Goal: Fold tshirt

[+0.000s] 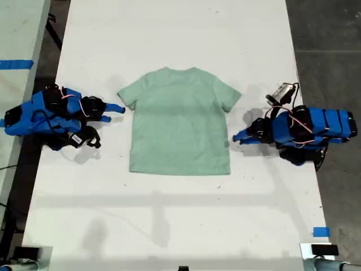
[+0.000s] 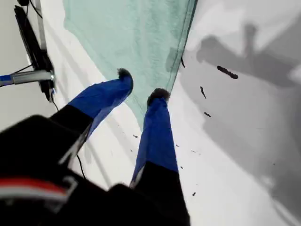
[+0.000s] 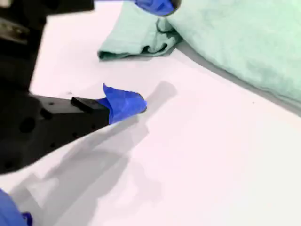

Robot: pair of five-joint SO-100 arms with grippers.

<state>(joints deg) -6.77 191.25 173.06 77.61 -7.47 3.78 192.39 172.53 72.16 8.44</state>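
Exterior view: one pale mint-green tshirt (image 1: pixel 180 121) lies flat and unfolded at the middle of a white table (image 1: pixel 180 34), neck toward the far edge, both short sleeves spread out. Two blue arms lie low on the table, one at each side of it. My second gripper (image 1: pixel 117 109) is at the exterior view's left, its tip just beside a sleeve. My first gripper (image 1: pixel 237 136) is at the exterior view's right, its tip at the shirt's side edge. One strip of blue tape (image 1: pixel 321 231) sits near the table's near corner at the exterior view's right.

First wrist view: my first gripper's two blue fingers (image 2: pixel 159 96) stand spread apart with nothing between them, both tips over the cloth at a hem corner; whether they touch it I cannot tell.

Second wrist view: my second gripper's jaws are wide apart and empty, one blue fingertip (image 3: pixel 124 103) on bare table, the other beside the one rumpled sleeve (image 3: pixel 136 40).
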